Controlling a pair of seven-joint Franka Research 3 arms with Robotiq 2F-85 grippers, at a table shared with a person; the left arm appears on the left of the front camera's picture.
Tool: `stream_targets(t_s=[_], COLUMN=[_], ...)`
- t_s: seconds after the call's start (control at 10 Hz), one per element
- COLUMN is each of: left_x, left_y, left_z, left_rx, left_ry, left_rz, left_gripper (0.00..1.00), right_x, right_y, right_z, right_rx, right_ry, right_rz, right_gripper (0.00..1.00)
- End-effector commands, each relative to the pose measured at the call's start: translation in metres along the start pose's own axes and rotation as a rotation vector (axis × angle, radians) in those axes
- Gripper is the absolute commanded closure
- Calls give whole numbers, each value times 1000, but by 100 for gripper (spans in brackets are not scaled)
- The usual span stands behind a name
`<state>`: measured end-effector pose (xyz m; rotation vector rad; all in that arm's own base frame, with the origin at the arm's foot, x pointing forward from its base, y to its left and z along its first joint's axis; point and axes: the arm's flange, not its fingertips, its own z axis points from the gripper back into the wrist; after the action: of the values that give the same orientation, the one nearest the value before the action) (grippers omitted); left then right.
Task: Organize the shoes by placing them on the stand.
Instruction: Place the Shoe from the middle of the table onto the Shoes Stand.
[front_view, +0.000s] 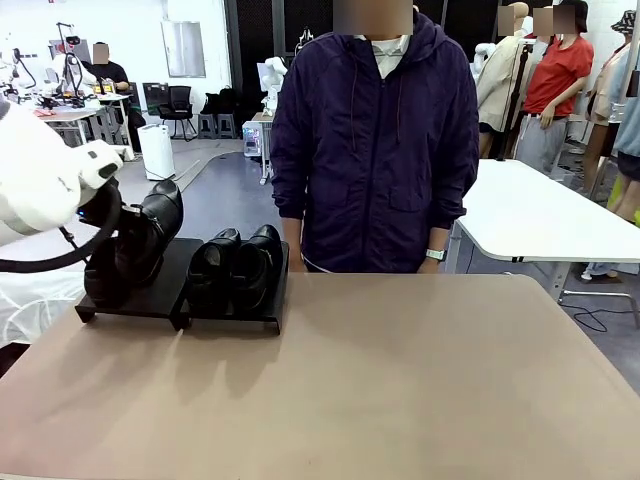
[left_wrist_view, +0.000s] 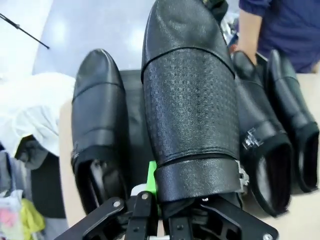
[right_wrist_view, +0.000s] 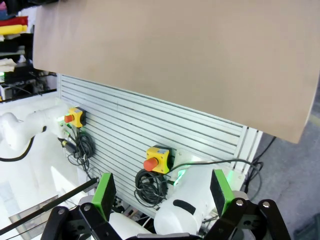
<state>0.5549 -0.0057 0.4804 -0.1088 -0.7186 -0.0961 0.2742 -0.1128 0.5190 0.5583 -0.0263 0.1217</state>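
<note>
Four shoes are in your view. Two sit side by side on the right platform of the stand (front_view: 240, 312), toes away from you: one (front_view: 213, 268) on the left and one (front_view: 258, 262) on the right, touching each other. A third (left_wrist_view: 95, 125) lies on the left platform, at its outer side; you see it best in the left wrist view, just beside the one you hold. The fourth (front_view: 148, 235) is in your left gripper (left_wrist_view: 150, 187), which is clamped on its heel end; one green pad (left_wrist_view: 151, 176) shows against the rim of the opening. That shoe hangs tilted over the left platform, toe raised toward the far side of the table (front_view: 400, 380). You cannot tell from these views whether its sole touches the platform.

Your left arm (front_view: 45, 180) comes in from the table's left edge, with a black cable (front_view: 70, 255) looped below it.

Your right gripper (right_wrist_view: 162, 192) is well off the table, jaws wide apart and holding nothing, its green pads (right_wrist_view: 104, 192) pointing down past the table edge at a slatted panel (right_wrist_view: 165, 132) with two yellow boxes with red buttons (right_wrist_view: 156, 159).

Across from you a person in a dark purple jacket (front_view: 375, 140) stands against the far edge, just right of the stand.
</note>
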Motion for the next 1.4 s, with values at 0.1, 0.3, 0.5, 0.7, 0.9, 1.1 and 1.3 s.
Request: stream_targets(t_s=[0.1, 0.3, 0.5, 0.7, 0.9, 1.1, 1.3], left_x=[1, 2, 2, 4, 3, 3, 4], left_y=[5, 10, 14, 15, 15, 18, 17], left_z=[-32, -48, -61, -68, -74, -78, -78], left_rx=[-14, -15, -20, -31, -24, -10, -9], left_ry=[-63, -35, 26, 84, 120, 152, 151], left_rz=[-51, -65, -60, -59, -57, -59, -53], left_gripper=[100, 100, 100, 100, 100, 100, 62], right_x=[1, 1, 1, 1, 1, 1, 1], right_y=[1, 1, 1, 1, 1, 1, 1], right_z=[2, 2, 2, 2, 2, 2, 2], right_rx=[5, 5, 5, 5, 5, 5, 5], right_ry=[2, 2, 2, 2, 2, 2, 2], right_rz=[0, 0, 0, 0, 0, 0, 0], right_gripper=[0, 0, 0, 0, 0, 0, 0])
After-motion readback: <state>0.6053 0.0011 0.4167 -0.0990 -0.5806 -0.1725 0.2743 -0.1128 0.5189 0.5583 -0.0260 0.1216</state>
